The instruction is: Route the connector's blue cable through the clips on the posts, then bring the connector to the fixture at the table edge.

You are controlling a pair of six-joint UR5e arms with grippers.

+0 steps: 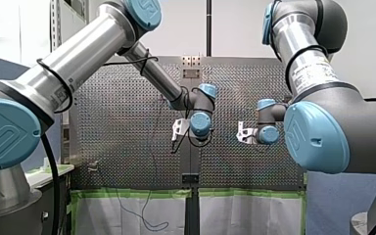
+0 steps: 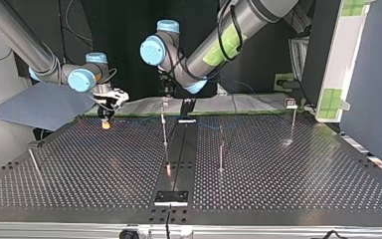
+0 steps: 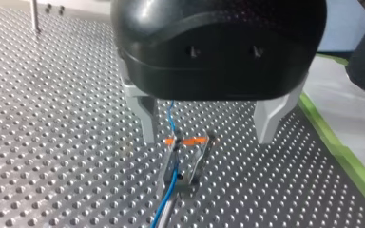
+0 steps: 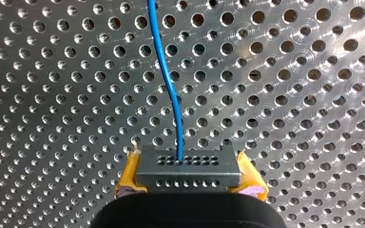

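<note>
In the right wrist view my right gripper (image 4: 188,176) is shut on the grey connector (image 4: 188,167), its yellow pads (image 4: 129,176) on either side. The blue cable (image 4: 170,85) leaves the connector's face and runs ahead over the perforated table. In the left wrist view my left gripper (image 3: 208,138) is open, its metal fingers (image 3: 147,118) straddling an orange-tipped clip (image 3: 186,159) on a post. The blue cable (image 3: 171,185) passes through that clip. At the top view's left, my right gripper (image 2: 106,118) hangs low over the table. My left gripper (image 2: 166,94) sits over the middle post (image 2: 164,128).
More thin posts stand on the table (image 2: 288,199): one right of centre (image 2: 221,149), one at the far right (image 2: 293,119), one at the near left (image 2: 34,162). A black strip (image 2: 181,149) runs down the middle to a fixture block (image 2: 171,197) at the near edge.
</note>
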